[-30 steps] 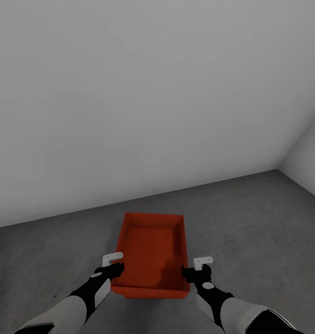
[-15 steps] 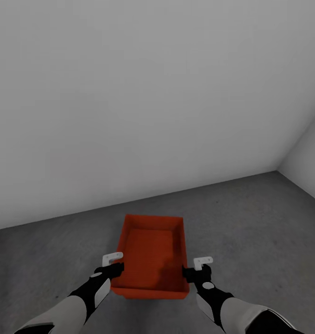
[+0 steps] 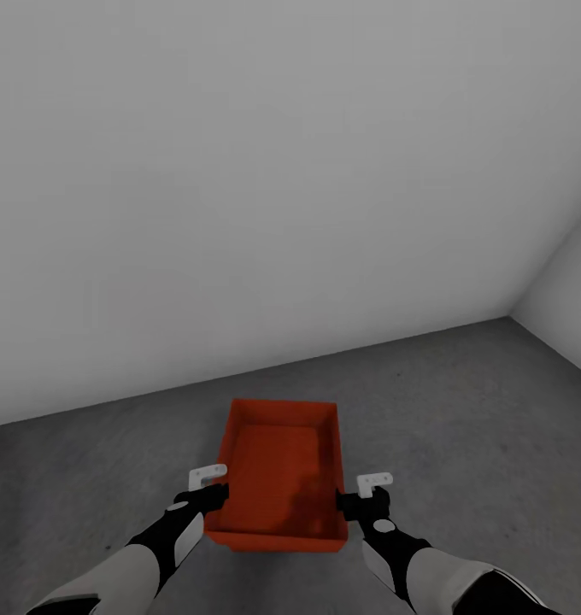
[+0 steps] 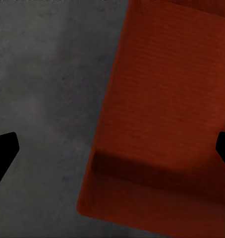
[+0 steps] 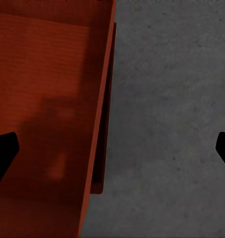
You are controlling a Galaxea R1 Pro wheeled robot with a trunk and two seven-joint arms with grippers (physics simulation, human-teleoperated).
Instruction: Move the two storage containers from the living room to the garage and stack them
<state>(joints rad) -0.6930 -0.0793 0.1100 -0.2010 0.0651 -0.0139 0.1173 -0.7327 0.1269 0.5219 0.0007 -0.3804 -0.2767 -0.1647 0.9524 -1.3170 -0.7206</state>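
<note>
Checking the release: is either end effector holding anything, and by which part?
Nothing held. The left end effector and right end effector stand open astride the container's side walls.

Storage container (image 4: pixel 162 124) cropped (both wrist views)

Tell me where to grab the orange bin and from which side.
Grip the bin by its two long side walls, one gripper on each, coming down from above. It is open-topped and thin-walled, so fingers can straddle each rim, as the left gripper and right gripper look poised to.
</note>
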